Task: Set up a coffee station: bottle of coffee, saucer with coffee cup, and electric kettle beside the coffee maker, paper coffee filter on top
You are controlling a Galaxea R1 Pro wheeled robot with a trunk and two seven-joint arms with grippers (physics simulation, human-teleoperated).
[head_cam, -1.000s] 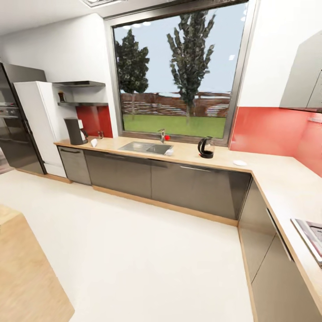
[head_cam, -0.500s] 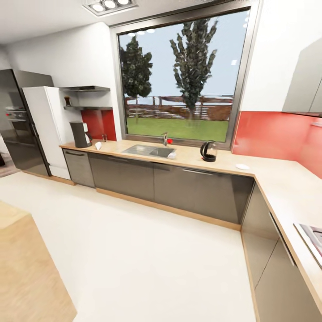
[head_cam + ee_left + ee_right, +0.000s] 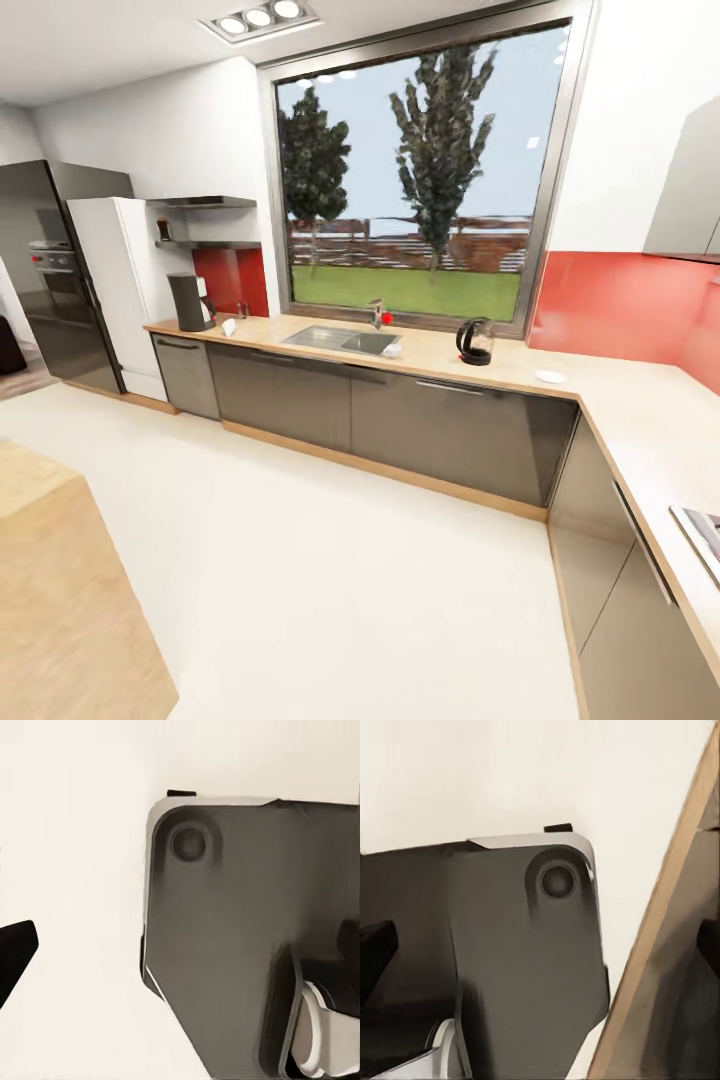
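Note:
The kitchen countertop (image 3: 440, 362) runs under the window. The tall grey coffee maker (image 3: 189, 302) stands at its left end, below two black shelves. A small dark bottle of coffee (image 3: 163, 230) sits on the lower kitchen shelf (image 3: 210, 244). The electric kettle (image 3: 475, 341) stands right of the sink, and the white saucer (image 3: 550, 377) lies further right. Small white items lie beside the coffee maker (image 3: 229, 327) and by the sink (image 3: 392, 350), too small to identify. My left gripper (image 3: 180, 949) and right gripper (image 3: 540, 949) are open and empty, hanging over my dark base and the floor.
A wooden island block (image 3: 60, 590) is close at the lower left. A white fridge (image 3: 115, 290) and dark oven column (image 3: 50, 280) stand left of the counter. The counter turns along the right wall, with a hob (image 3: 705, 530) on it. Pale open floor (image 3: 330, 570) lies between.
The whole head view has shifted: the counter now sits further right and smaller, with more ceiling showing, so the camera moved. Nothing on the counter or shelf has moved.

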